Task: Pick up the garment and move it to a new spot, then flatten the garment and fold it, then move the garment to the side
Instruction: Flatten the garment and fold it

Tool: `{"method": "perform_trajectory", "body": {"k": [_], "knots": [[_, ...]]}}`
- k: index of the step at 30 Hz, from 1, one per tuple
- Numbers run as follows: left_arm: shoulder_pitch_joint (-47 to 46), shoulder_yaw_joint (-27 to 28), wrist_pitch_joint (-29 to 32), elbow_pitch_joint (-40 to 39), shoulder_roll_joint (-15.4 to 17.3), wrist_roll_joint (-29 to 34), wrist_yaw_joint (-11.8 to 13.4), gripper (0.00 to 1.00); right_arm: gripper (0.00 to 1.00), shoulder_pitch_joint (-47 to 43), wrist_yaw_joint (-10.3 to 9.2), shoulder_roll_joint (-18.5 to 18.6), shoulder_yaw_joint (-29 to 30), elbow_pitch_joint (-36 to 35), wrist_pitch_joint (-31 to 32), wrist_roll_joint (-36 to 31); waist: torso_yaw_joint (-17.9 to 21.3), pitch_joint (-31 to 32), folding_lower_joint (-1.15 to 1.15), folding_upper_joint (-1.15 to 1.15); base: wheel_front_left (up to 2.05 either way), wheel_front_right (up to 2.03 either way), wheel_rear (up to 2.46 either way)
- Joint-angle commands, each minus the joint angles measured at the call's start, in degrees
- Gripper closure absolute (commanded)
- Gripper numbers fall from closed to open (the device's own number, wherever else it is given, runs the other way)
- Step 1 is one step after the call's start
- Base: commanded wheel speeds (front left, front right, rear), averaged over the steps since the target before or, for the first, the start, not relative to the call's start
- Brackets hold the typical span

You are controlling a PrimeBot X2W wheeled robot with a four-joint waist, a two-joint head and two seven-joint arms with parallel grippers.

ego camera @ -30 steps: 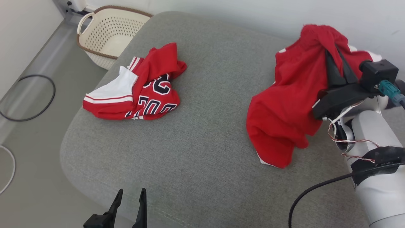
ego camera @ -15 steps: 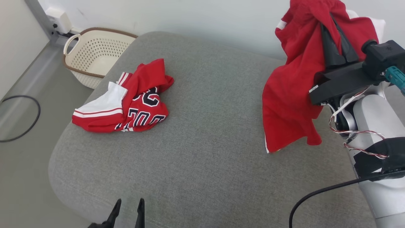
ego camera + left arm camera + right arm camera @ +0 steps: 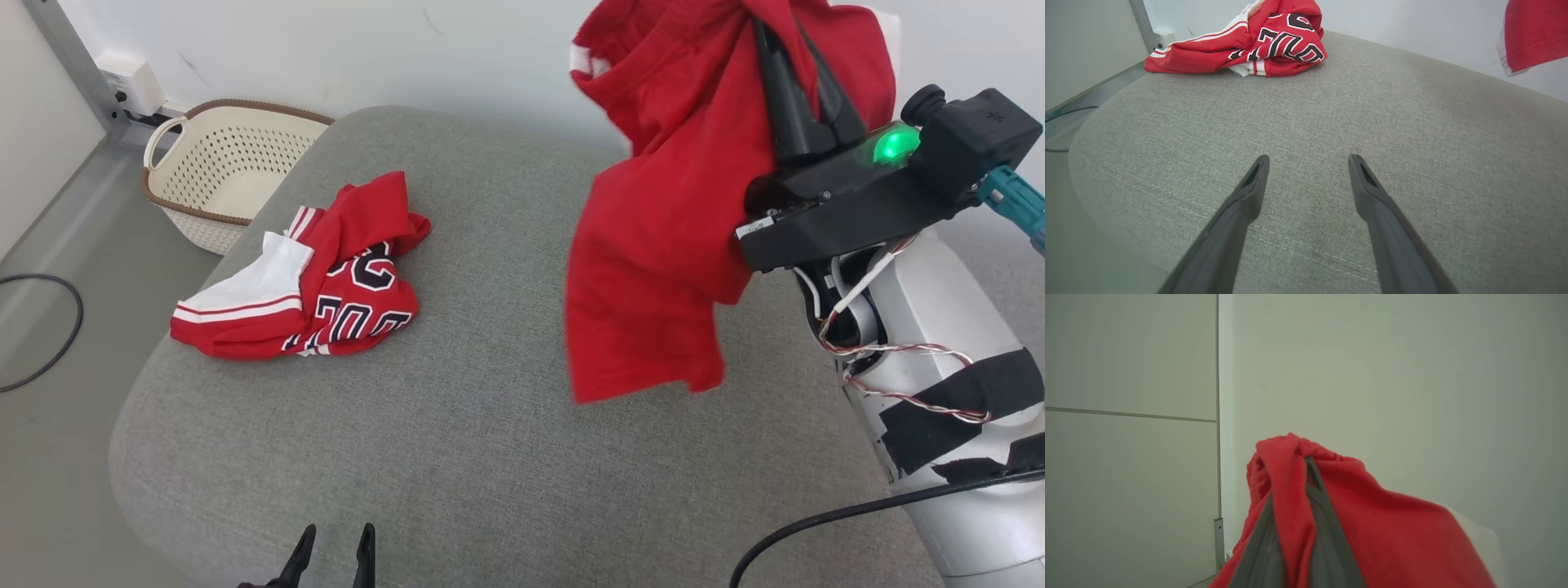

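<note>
Lifted higher by the right gripper [image 3: 782, 49], the plain red garment [image 3: 653, 245] now hangs clear of the grey cushion [image 3: 490, 457]. A second ago its lower hem trailed on the cushion's right side. The head camera has shifted too. Two red garments are in sight. One is the hanging one, a limp, creased drape with a white strip near its top. The other is a crumpled red-and-white jersey [image 3: 326, 278] lying on the cushion's far left. Its dark, white-edged block characters are folded over and cannot be read whole. One cream basket [image 3: 220, 171] stands on the floor beyond. The right fingers pinch tight on the cloth. The left gripper [image 3: 338, 531], at the near edge, is spread wide and empty.
</note>
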State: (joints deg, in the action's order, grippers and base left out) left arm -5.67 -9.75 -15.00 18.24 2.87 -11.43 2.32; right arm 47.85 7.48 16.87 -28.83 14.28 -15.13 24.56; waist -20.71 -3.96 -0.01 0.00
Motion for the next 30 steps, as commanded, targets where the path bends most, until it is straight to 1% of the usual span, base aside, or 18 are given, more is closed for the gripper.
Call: {"method": "perform_trajectory", "body": {"k": [1,3,8,13,15,16,17,18,20,23,27,30], "knots": [[1.19,0.24,-0.27,0.12,0.04,0.39,-0.05,0.0,1.0,-0.65,0.02,0.55,-0.96,0.37,-0.04,1.61,0.07,-0.18,0.01,0.0,0.0,0.0,0.0],[1.3,0.14,-0.27,0.1,0.01,0.21,0.09,0.0,1.0,-1.15,0.01,2.14,-2.37,2.41,-0.04,3.04,0.21,-0.72,0.01,0.0,0.0,0.0,0.0],[-0.37,-1.23,-0.27,-0.3,0.02,-1.04,0.33,0.0,1.0,-1.16,0.01,5.37,-6.6,13.15,0.17,3.78,-0.36,-3.14,0.01,0.0,0.0,0.0,0.0],[-2.49,-4.2,-0.27,-0.83,0.04,-2.56,0.78,0.0,1.0,0.83,0.01,7.83,-7.63,26.35,0.05,1.34,-2.72,-6.31,0.01,0.0,0.0,0.0,0.0],[-3.08,-5.12,-0.27,-0.99,0.02,-2.95,1.16,0.0,1.0,2.02,0.01,8.57,-6.72,31.8,0.01,0.13,-3.71,-7.38,0.01,0.0,0.0,0.0,0.0],[-3.33,-5.5,-0.27,-0.99,0.05,-3.07,1.27,0.0,0.73,2.83,0.01,9.41,-6.33,34.5,-0.01,-1.42,-4.14,-7.77,0.01,0.0,0.0,0.0,0.0],[-3.54,-5.68,-0.27,-1.04,0.03,-3.07,1.33,0.0,0.01,3.34,0.01,9.45,-5.07,37.04,-0.01,-1.66,-4.41,-8.02,0.01,0.0,0.0,0.0,0.0],[-3.54,-5.68,-0.27,-1.04,0.03,-3.07,1.33,0.0,0.01,3.34,0.01,9.45,-5.07,37.04,-0.01,-1.66,-4.41,-8.02,0.01,0.0,0.0,0.0,0.0],[-3.6,-5.67,-0.27,-0.91,0.03,-2.82,1.54,0.0,0.0,4.5,0.01,9.31,-2.35,39.84,-0.02,-3.31,-4.58,-8.24,0.01,0.0,0.0,0.0,0.0],[-2.72,-4.91,-0.27,-0.64,0.04,-2.38,1.74,0.0,0.0,4.43,0.01,8.81,1.68,41.16,-0.02,-5.52,-3.81,-7.76,0.01,0.0,0.0,0.0,0.0],[-2.15,-4.23,-0.27,0.06,0.02,-1.83,1.35,0.0,0.0,2.62,0.01,7.78,6.91,39.51,-0.03,-8.78,-1.8,-6.43,0.01,0.0,0.0,0.0,0.0],[-2.19,-4.04,-0.27,0.2,0.04,-1.64,1.04,0.0,0.0,-0.06,0.01,5.7,9.1,35.1,-0.04,-10.47,-0.18,-5.19,0.01,0.0,0.0,0.0,0.0]]}}
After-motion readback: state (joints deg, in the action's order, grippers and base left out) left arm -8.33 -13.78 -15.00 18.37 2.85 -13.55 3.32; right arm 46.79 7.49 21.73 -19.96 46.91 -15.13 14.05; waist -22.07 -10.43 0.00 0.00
